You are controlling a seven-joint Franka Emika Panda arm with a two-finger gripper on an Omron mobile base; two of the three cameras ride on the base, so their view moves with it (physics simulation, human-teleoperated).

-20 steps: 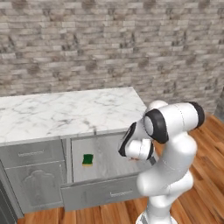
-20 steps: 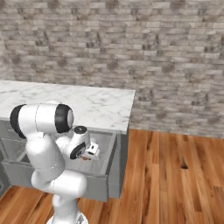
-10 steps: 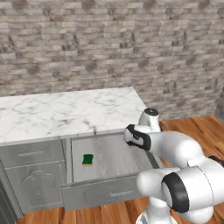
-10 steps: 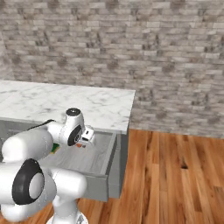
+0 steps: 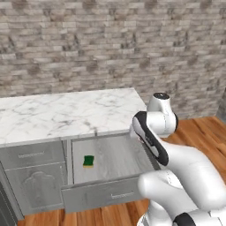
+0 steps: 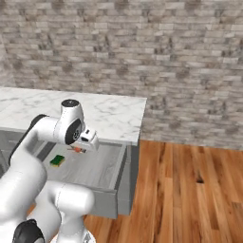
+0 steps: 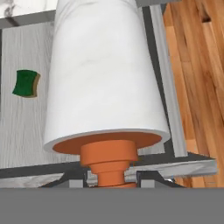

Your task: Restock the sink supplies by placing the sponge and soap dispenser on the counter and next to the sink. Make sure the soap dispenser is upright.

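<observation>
Sponge (image 5: pixel 88 161) lies alone on the floor of the open drawer (image 5: pixel 114 156), under the marble tabletop (image 5: pixel 66 112). The jaws are closed on a white soap dispenser (image 7: pixel 105 74) with orange pump, above the drawer.

Open drawer (image 5: pixel 110 159) floor bare around sponge (image 5: pixel 88 161).

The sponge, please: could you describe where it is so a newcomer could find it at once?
Start at the white marble counter below the brick wall. Under its front edge a grey drawer stands pulled open. The sponge lies flat on the drawer floor toward its left side, a small green-topped block with a yellow edge, the lone coloured thing on that grey floor.
</observation>
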